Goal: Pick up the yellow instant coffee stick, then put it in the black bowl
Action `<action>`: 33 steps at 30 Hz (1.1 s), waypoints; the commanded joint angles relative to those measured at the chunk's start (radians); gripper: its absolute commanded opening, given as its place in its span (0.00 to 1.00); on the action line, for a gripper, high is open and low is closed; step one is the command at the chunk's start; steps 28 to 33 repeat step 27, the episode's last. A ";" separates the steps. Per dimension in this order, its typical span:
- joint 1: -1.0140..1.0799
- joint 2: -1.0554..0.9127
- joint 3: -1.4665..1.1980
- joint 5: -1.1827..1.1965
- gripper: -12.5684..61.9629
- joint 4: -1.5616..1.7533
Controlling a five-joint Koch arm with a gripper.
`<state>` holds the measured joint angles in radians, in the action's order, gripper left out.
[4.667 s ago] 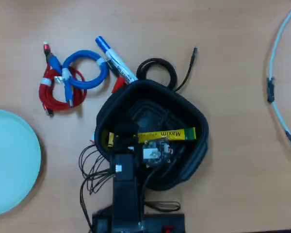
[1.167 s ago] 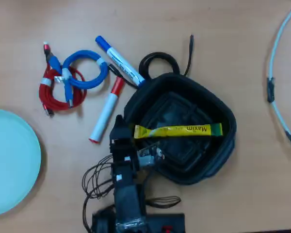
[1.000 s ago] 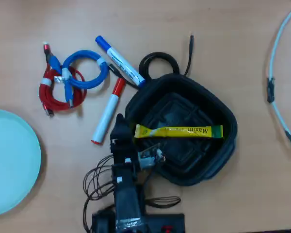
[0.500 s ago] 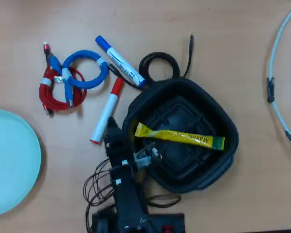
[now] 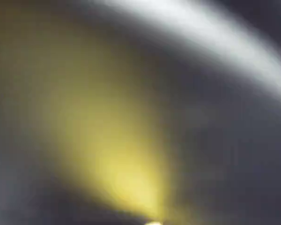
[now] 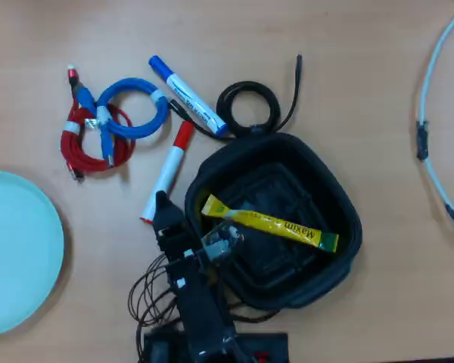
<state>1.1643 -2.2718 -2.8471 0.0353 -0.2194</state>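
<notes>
In the overhead view the yellow instant coffee stick [image 6: 266,222] lies slanted inside the black bowl [image 6: 340,204], its plain end by the bowl's left wall and its green end low at the right. My gripper [image 6: 188,219] sits at the bowl's left rim, right beside the stick's left end. Its jaws overlap from above, so I cannot make out whether they are open, but they do not hold the stick. The wrist view is a close blur: a yellow smear, the yellow instant coffee stick [image 5: 117,150], against the dark of the black bowl [image 5: 225,164].
A red-and-white marker [image 6: 168,171] lies just left of the bowl and a blue-and-white marker [image 6: 186,96] above it. A coiled black cable [image 6: 249,107] touches the bowl's top. Red and blue cables [image 6: 106,128] sit upper left, a pale blue plate [image 6: 15,249] at the left edge.
The arm has swung leftward. The stick has turned clockwise, its green end dropping, and the bowl has shifted and turned with it, uncovering the red-and-white marker.
</notes>
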 commanded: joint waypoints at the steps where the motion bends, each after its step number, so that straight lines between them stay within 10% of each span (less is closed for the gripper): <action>1: -0.014 -0.106 0.069 -0.009 0.80 0.002; 13: 0.008 -0.107 0.049 0.008 0.06 -0.023; 33: 0.192 -0.107 -0.247 0.080 0.06 0.230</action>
